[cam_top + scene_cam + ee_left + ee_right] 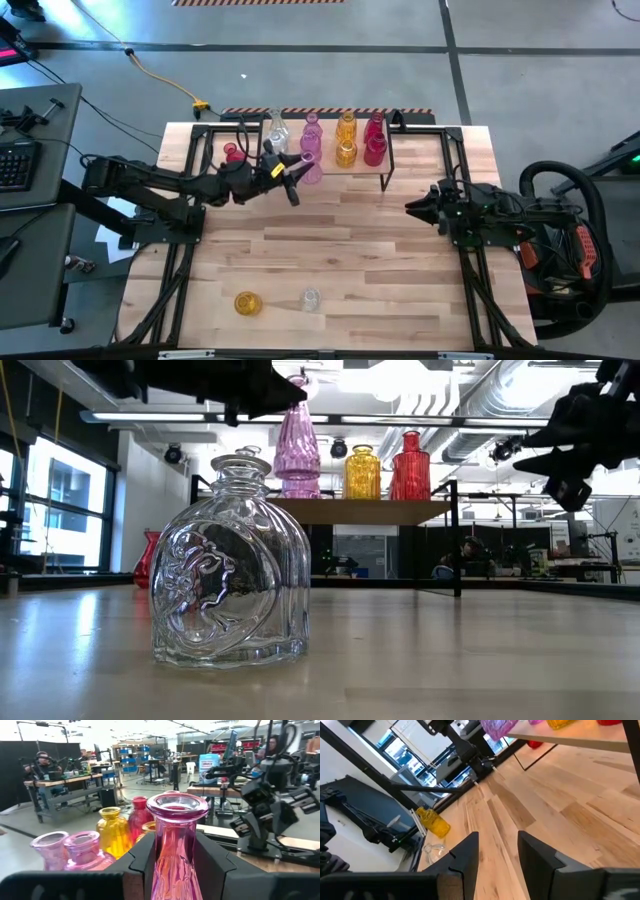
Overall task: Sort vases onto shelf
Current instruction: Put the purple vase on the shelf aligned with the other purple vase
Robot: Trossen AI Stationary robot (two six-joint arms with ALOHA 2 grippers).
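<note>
The pink vase (175, 850) you are carrying is glass, so treat it as rigid, smooth and breakable: it will not give under the fingers, and it can slip or crack if you squeeze or knock it. The left gripper (175, 862) has its jaws closed part-way around the slim neck, just under the flared lip, which I judge the best hold, since the lip acts as a stop should the glass slide. In the high view the vase (309, 165) hangs at the front edge of the shelf (385, 170), towards its left end, close beside the pink vases (312, 135) already standing there, with the amber vases (346, 140) and red vases (375, 140) further along the shelf to the right and a clear vase (277, 132) at the left end. Glass against glass is the likely trouble, so keep it upright and clear of its neighbours. The right gripper (412, 207) waits in front of the shelf's right end, its jaws part-open and holding nothing. A red vase (232, 153) stands on the table just left of the shelf, and well in front of the shelf lie an amber vase (247, 302) and a clear squat vase (310, 299), the clear one looking thick-walled and heavier.
</note>
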